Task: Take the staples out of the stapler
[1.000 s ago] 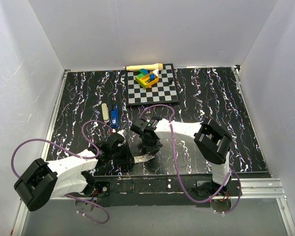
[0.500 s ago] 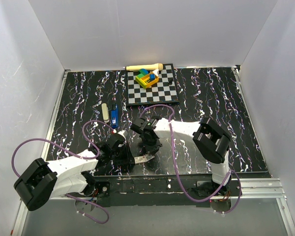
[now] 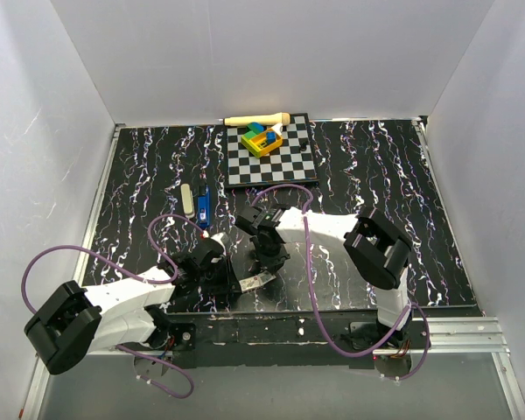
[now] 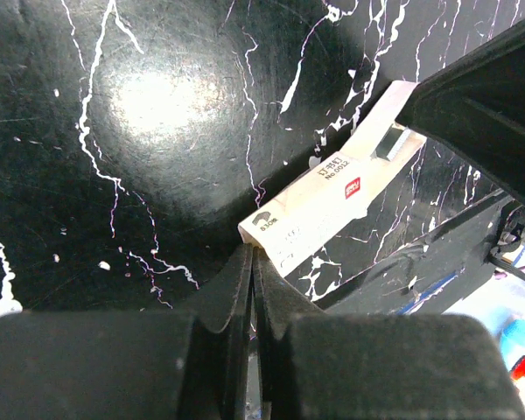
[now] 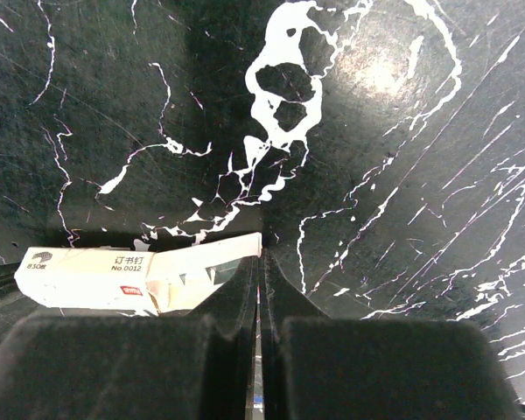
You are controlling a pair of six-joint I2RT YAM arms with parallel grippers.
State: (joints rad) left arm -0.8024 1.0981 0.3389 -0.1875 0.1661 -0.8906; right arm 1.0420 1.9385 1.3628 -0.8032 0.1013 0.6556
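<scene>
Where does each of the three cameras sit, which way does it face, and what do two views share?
Top external: above and behind the bases, looking down at the marbled table; left arm, right arm, stapler and checkerboard show.
Left wrist: on the left arm, facing down along its shut left end effector at a white staple box.
Right wrist: on the right arm, facing down along its shut right end effector.
Shared: both wrist views show that box, at each end effector's tip.
</scene>
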